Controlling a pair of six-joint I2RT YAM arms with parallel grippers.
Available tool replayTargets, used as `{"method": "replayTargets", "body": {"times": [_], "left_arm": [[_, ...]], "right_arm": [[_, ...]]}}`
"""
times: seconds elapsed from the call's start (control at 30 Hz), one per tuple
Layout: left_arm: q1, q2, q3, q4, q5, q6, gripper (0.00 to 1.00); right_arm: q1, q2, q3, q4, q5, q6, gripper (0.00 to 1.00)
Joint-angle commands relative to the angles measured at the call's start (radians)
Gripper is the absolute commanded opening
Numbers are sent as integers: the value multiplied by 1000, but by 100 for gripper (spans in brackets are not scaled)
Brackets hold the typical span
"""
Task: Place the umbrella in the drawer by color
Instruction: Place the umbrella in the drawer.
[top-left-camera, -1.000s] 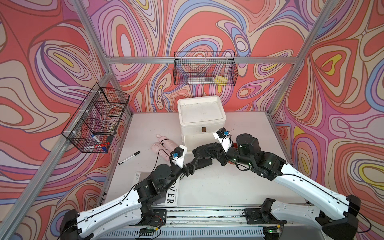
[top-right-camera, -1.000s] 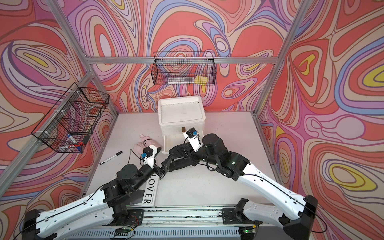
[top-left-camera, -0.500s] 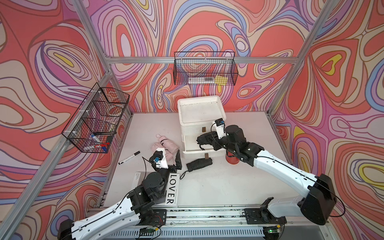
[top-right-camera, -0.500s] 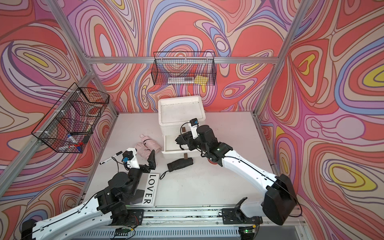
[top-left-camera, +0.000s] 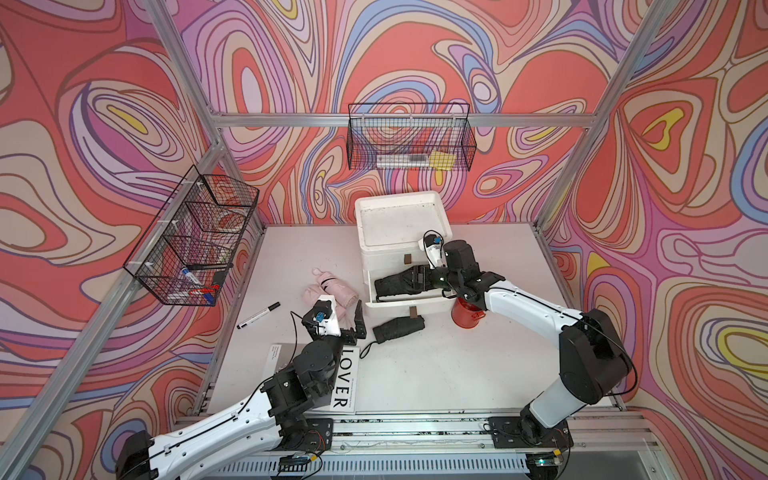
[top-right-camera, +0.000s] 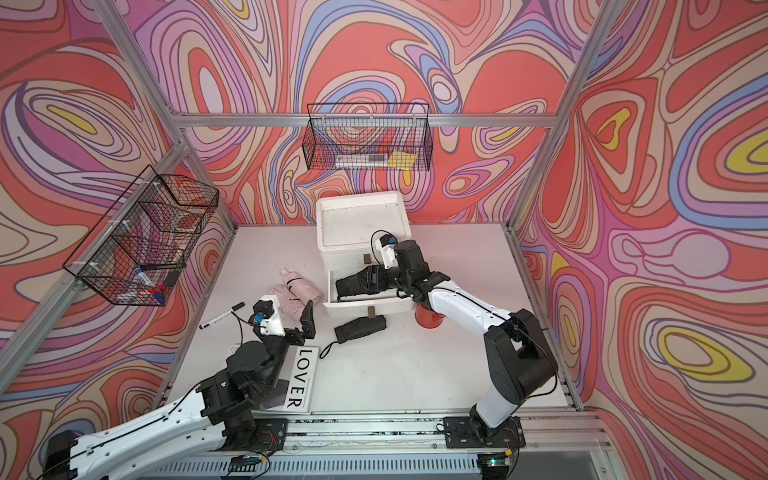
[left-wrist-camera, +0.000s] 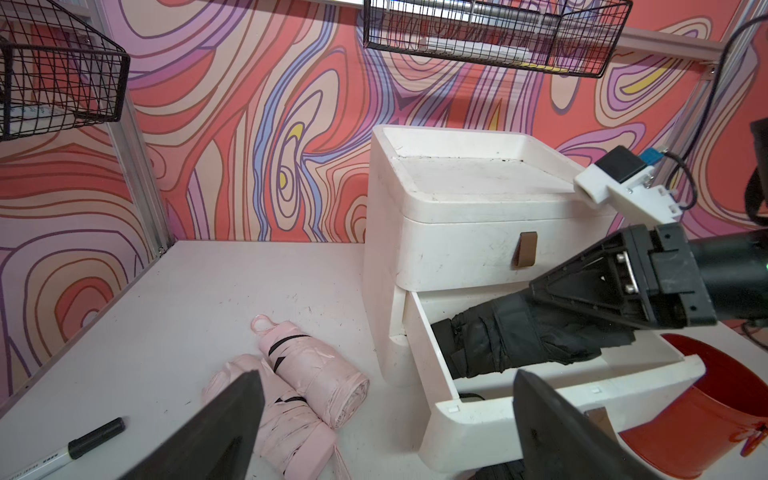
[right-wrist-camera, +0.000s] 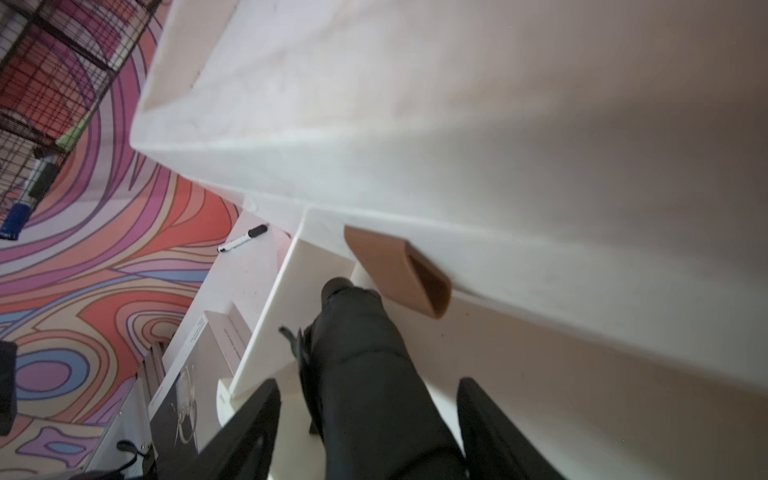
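The white cabinet (top-left-camera: 399, 220) has its lower drawer (top-left-camera: 407, 307) pulled out; the upper one, with a brown tab (left-wrist-camera: 524, 253), is shut. A folded black umbrella (top-left-camera: 392, 284) (left-wrist-camera: 498, 340) (right-wrist-camera: 361, 353) lies in the open drawer. My right gripper (top-left-camera: 409, 279) (top-right-camera: 370, 279) (right-wrist-camera: 368, 384) straddles it, open, with gaps beside both fingers. A second black umbrella (top-left-camera: 398, 328) (top-right-camera: 359, 328) lies on the table before the drawer. Two pink umbrellas (top-left-camera: 332, 291) (left-wrist-camera: 316, 374) lie left of the cabinet. My left gripper (top-left-camera: 344, 313) (left-wrist-camera: 388, 374) hovers open and empty just in front of them.
A red bucket (top-left-camera: 467, 313) stands at the drawer's right corner, under my right arm. A marker (top-left-camera: 258, 316) lies at the table's left. A "LOVER" book (top-left-camera: 343, 386) lies under my left arm. Wire baskets hang on the back wall (top-left-camera: 409, 143) and left wall (top-left-camera: 195, 241).
My right arm carried a black umbrella from the table's middle to the lower drawer, and its jaws have now parted. My left arm pulled back toward the pink umbrellas.
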Motion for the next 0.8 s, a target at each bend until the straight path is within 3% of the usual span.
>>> {"method": "replayTargets", "body": {"times": [0.0, 0.17, 0.3, 0.57, 0.7, 0.77], "left_arm": [[2, 52, 48, 8, 5, -5, 99], [2, 181, 120, -55, 100, -3, 99], [4, 307, 247, -239, 173, -57, 99], [8, 587, 413, -599, 505, -182, 99], [8, 657, 422, -616, 635, -167, 99], [10, 711, 438, -629, 643, -131, 99]], "right_arm": [[-7, -66, 53, -113, 85, -89, 84], [-8, -189, 66, -268, 353, -223, 88], [-8, -336, 5, -274, 510, -288, 89], [-8, -657, -212, -171, 494, -345, 89], [-7, -746, -273, -174, 493, -364, 89], [-8, -770, -294, -180, 500, -380, 89]]}}
